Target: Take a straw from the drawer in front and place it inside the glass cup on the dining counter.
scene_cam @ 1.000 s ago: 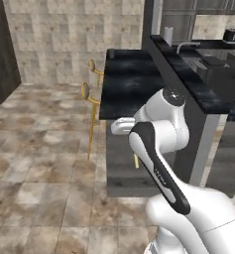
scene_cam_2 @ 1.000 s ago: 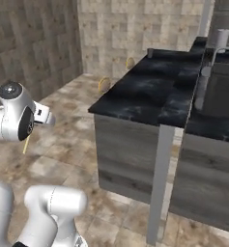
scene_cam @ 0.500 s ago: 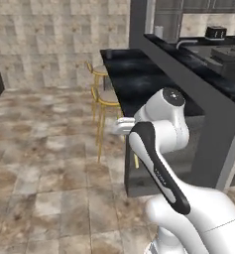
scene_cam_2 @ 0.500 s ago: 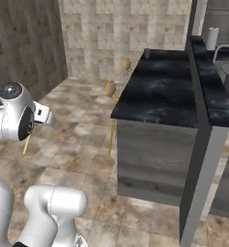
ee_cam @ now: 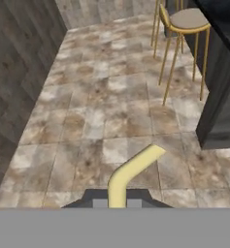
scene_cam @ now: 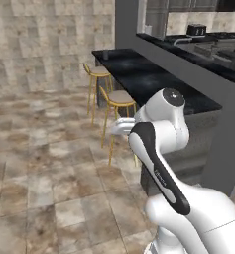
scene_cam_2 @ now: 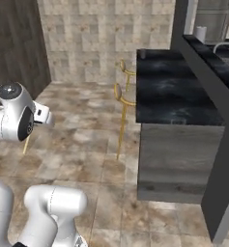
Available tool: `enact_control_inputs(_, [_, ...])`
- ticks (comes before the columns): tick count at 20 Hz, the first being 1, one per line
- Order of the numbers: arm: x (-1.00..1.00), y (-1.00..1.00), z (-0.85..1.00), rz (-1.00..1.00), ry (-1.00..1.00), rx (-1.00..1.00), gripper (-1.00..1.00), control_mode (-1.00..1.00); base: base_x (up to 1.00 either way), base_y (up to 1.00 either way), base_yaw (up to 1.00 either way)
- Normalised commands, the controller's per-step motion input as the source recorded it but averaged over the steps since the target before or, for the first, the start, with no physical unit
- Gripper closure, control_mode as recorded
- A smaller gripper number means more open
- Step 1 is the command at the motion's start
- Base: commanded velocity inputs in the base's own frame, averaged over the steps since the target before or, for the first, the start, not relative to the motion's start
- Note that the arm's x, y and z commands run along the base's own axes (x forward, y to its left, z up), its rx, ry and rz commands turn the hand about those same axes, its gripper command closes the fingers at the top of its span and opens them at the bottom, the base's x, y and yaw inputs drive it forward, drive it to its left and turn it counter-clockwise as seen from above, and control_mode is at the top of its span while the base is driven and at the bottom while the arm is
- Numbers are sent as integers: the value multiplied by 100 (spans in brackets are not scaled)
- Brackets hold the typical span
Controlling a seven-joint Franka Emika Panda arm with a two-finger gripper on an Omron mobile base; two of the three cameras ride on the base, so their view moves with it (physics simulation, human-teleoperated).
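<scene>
A yellow bent straw (ee_cam: pixel 133 169) sticks out from my gripper (ee_cam: pixel 117 201), which is shut on it above the tiled floor. In the right base view the gripper (scene_cam_2: pixel 40 116) is at the left, with the straw (scene_cam_2: pixel 26 144) hanging below it. It is also the white hand (scene_cam: pixel 120 127) in front of my arm. The black marbled dining counter (scene_cam_2: pixel 169 87) runs along the right, well apart from the gripper. A small glass cup (scene_cam_2: pixel 143 53) stands at the counter's far end (scene_cam: pixel 105 53). The drawer is out of view.
Two gold-legged stools (scene_cam: pixel 118 99) (scene_cam_2: pixel 124 91) stand against the counter's left side. A taller dark ledge (scene_cam_2: pixel 210 60) runs behind the counter. A dark wood wall (ee_cam: pixel 19 72) borders the open tiled floor (scene_cam: pixel 44 149) on the left.
Both base views have shifted, so the base has driven or turned: the counter's long side and the stools have come into view. The arm holds the same pose with the straw.
</scene>
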Motion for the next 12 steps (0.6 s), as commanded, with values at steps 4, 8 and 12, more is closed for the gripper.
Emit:
enact_control_inputs(4, [0,0,0,0,0,0,100,100,61,100,-34])
enact_control_inputs(8, [0,0,0,0,0,0,100,100,65,100,-35])
enact_control_inputs(12, [0,0,0,0,0,0,100,100,64,100,-35])
